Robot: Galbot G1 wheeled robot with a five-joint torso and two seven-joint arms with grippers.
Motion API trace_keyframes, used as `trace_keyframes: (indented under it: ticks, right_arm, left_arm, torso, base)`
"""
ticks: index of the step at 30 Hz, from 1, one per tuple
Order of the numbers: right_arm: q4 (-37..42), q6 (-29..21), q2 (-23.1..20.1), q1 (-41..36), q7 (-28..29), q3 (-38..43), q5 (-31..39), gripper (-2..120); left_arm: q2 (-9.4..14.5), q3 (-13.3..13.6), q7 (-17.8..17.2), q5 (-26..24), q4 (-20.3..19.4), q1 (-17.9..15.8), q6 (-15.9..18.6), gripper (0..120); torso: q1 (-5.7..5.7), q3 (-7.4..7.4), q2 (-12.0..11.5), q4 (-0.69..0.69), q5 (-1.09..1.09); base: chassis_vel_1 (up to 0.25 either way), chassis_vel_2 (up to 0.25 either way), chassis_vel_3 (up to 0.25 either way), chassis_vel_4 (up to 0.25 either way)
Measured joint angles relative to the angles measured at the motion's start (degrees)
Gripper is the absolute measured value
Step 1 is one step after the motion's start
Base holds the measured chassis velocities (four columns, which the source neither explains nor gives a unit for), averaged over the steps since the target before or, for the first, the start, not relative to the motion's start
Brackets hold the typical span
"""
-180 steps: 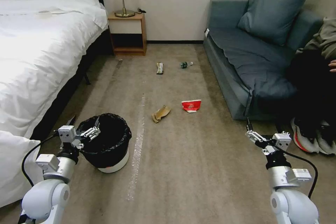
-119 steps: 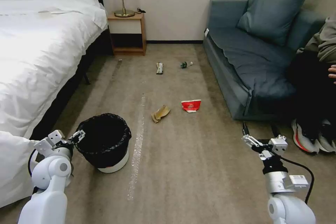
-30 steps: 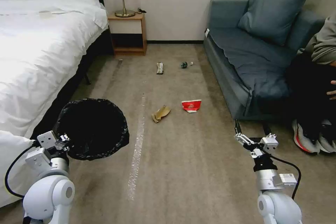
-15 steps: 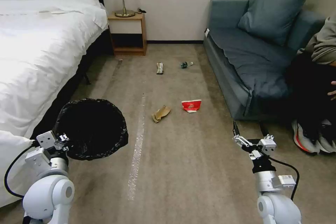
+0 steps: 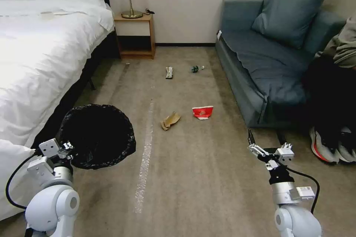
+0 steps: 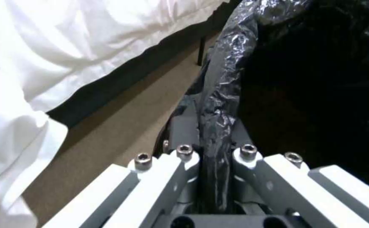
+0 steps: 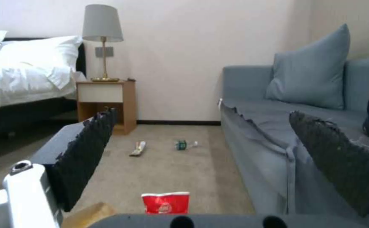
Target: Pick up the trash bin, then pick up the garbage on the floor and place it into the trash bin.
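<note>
My left gripper (image 5: 67,146) is shut on the near rim of the trash bin (image 5: 95,135), which hangs above the carpet beside the bed, black bag mouth facing up. The left wrist view shows its fingers (image 6: 184,131) pinching the crinkled bag rim (image 6: 218,95). The garbage lies ahead on the floor. The crushed red cup (image 5: 203,112) (image 7: 165,202) and crumpled brown paper (image 5: 170,120) (image 7: 89,213) are nearest. The wrapper (image 5: 169,72) (image 7: 137,148) and bottle (image 5: 196,68) (image 7: 184,144) lie farther back. My right gripper (image 5: 266,137) (image 7: 212,155) stands open and empty, low by the sofa corner, facing the cup.
A white bed (image 5: 40,55) runs along the left. A nightstand (image 5: 135,35) with a lamp stands against the back wall. The blue sofa (image 5: 267,63) lines the right, where a seated person's legs and shoes (image 5: 328,144) rest. Open carpet lies between them.
My left gripper has closed on the bin's rim and lifted the bin off the floor. My right arm has drifted inward to the left. Almost nothing moved in the last half second.
</note>
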Motion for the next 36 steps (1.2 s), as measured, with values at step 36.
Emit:
trace_keyframes:
  ticks: [36]
  right_arm:
    - [0.0,0.9,0.2,0.0,-0.7,0.6,0.5,100]
  left_arm:
    - [-0.1,-0.1,0.2,0.8,-0.7,0.4,-0.8,4]
  torso:
    - [0.0,0.0,0.0,0.0,0.0]
  base:
    - [-0.057,0.06,0.057,-0.061]
